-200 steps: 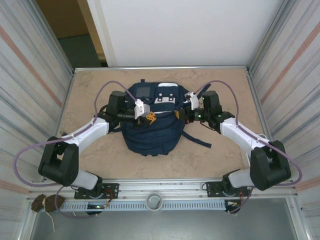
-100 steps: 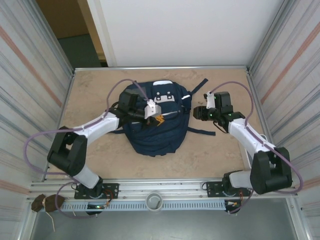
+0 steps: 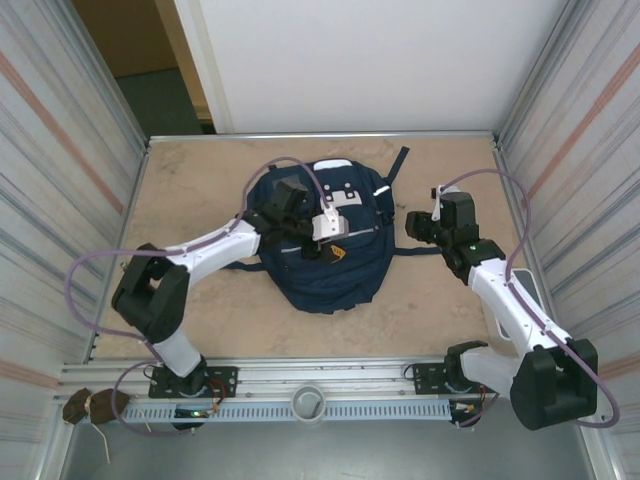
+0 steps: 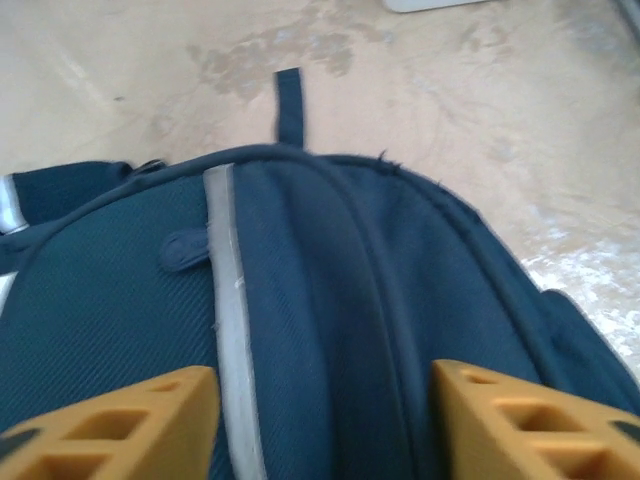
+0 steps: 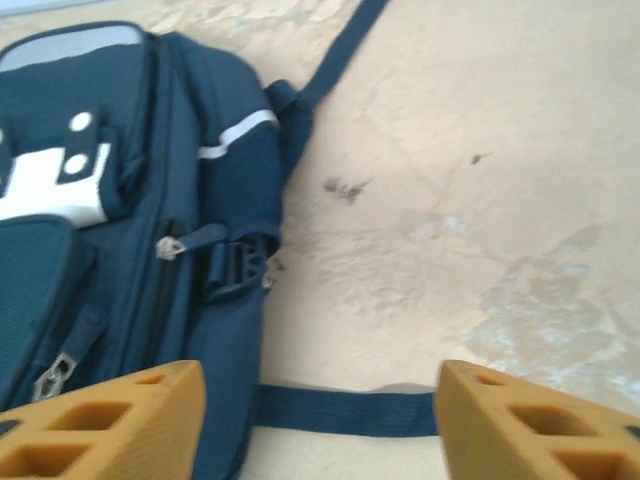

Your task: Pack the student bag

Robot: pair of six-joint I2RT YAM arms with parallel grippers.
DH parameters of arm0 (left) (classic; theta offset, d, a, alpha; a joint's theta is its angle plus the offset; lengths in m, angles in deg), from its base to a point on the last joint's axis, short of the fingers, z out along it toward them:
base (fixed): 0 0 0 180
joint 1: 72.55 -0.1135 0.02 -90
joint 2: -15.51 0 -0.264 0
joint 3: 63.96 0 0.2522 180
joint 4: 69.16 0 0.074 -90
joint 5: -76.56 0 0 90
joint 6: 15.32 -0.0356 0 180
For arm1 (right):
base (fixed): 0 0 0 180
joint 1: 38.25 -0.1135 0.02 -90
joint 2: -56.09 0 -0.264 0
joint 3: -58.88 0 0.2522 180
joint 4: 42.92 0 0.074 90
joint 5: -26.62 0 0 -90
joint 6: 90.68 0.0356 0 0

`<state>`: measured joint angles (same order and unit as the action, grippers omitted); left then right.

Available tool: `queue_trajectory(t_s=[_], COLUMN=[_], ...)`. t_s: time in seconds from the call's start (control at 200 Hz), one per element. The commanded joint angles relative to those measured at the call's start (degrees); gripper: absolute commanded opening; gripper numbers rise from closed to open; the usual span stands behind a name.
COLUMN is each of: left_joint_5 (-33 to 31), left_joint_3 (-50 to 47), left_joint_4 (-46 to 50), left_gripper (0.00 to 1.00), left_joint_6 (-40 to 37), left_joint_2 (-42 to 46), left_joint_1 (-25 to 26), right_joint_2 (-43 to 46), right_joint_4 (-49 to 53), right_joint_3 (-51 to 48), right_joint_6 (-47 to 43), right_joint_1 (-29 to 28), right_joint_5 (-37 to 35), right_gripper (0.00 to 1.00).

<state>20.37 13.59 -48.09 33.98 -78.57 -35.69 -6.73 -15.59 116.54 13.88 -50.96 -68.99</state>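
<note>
Fingers (image 4: 110,425) apart (empty): left gripper (image 4: 322,420) over student bag (image 4: 320,250), right gripper (image 5: 320,415) beside.

student bag (image 3: 320,270): navy woven cloth, matt, with a fine ribbed weave up close
stripe (image 4: 232,330): pale grey tape, smooth, faint sheen
label patch (image 5: 45,190): white, smooth, plastic-looking
strap (image 5: 345,410): dark blue webbing, matt
buckle (image 5: 232,268): dark plastic
table (image 3: 400,320): beige mottled stone-look top, smooth, matt
left gripper (image 4: 322,425) fingers (image 4: 120,420): orange plastic, matt, open lattice
side wall (image 3: 50,170): ribbed sheet metal, dull sheen
rail (image 3: 360,372): bare grey metal
</note>
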Motion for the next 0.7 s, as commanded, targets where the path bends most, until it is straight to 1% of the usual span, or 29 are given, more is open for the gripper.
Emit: queue_trajectory(t_s=[0.0, 0.12, 0.16, 0.2, 0.261, 0.321, 0.366, 0.416, 0.531, 0.621, 0.661, 0.696], left_joint_5=[-7.3, -11.7, -12.9, -15.4, -22.4, -30.7, -34.5, -37.0, -40.7, -44.5, -45.9, -45.8], left_joint_3=[-4.9, -9.7, -11.3, -13.0, -15.9, -18.9, -20.8, -22.9, -27.8, -31.3, -32.4, -33.3], left_joint_4=[-6.5, -12.3, -14.1, -16.1, -19.5, -22.5, -23.4, -24.5, -27.7, -31.2, -32.7, -34.4], left_gripper=[0.66, 0.7, 0.73, 0.77, 0.82, 0.87, 0.89, 0.91, 0.92, 0.94, 0.95, 0.95], left_joint_6=[6.0, 15.8, 18.7, 21.2, 24.5, 28.4, 31.3, 33.6, 37.1, 38.7, 39.5, 39.6], left_joint_2=[7.4, 14.0, 15.9, 17.6, 19.6, 21.3, 22.6, 23.7, 26.0, 26.0, 25.3, 24.3], left_joint_1=[-1.5, -6.0, -8.1, -10.1, -12.7, -15.3, -17.9, -20.5, -25.3, -28.5, -29.7, -30.9], right_joint_2=[2.7, 5.5, 5.9, 5.9, 5.9, 5.7, 5.5, 5.5, 4.7, 0.8, -1.6, -3.7], right_joint_4=[0.5, -1.2, -1.3, -1.4, -2.0, -2.7, -3.8, -6.4, -14.9, -21.2, -23.6, -25.5], right_joint_3=[-0.6, -0.8, -0.8, -0.9, -1.2, -1.5, -2.1, -3.4, -7.8, -10.5, -11.2, -11.8], right_joint_6=[0.0, -0.1, -0.4, -0.9, -1.6, -1.7, -1.7, -1.6, -1.9, -2.1, -2.4, -3.1], right_joint_1=[0.3, 0.3, 0.3, 0.3, 0.5, 0.9, 1.3, 1.8, 2.7, 4.3, 5.1, 5.7], right_joint_5=[-7.9, -11.1, -12.6, -14.2, -17.6, -20.5, -22.1, -23.3, -25.5, -27.0, -26.3, -25.3], right_gripper=[0.72, 0.84, 0.88, 0.91, 0.94, 0.97, 0.99, 0.99, 0.99, 0.99, 0.99, 0.99])
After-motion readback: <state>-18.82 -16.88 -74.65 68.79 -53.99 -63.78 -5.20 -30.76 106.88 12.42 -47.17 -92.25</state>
